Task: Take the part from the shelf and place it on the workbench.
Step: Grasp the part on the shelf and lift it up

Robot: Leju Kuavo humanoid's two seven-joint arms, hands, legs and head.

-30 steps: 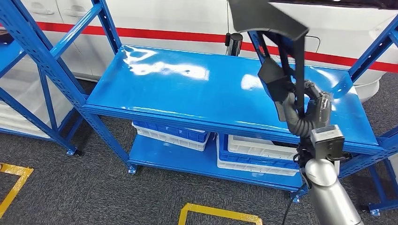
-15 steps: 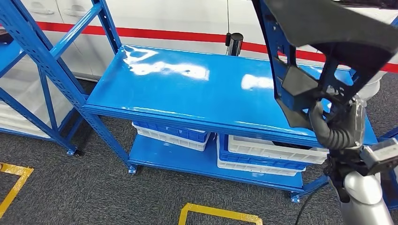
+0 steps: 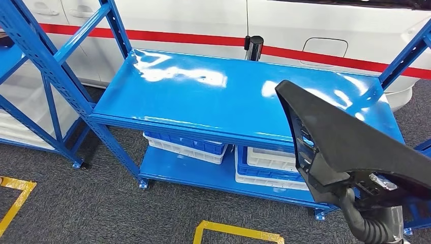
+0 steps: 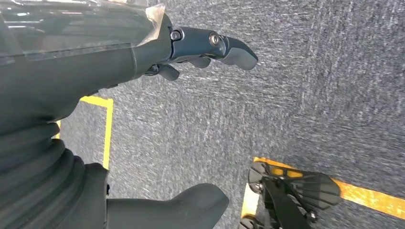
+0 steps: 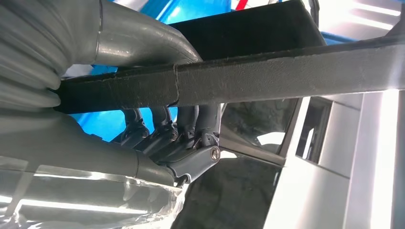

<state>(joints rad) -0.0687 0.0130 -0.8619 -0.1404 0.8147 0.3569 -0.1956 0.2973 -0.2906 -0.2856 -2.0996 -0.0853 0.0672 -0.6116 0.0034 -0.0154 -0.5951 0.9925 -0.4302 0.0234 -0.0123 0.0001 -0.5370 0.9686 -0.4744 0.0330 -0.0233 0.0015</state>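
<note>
part (image 3: 350,147) before shelf (image 3: 203,96), at right | crates (image 3: 185,145) under shelf top | car (image 3: 305,25) behind

We count one black part (image 3: 350,147), held up in front of one blue shelf (image 3: 203,96). That shelf has two levels. On its lower level we see two stacks of trays, one on the left (image 3: 184,146) and one on the right (image 3: 269,168), each mixing blue and white; we cannot tell how many trays are in each. On the floor we see two yellow line markings (image 3: 236,231). One white vehicle (image 3: 213,20) stands behind.
</note>
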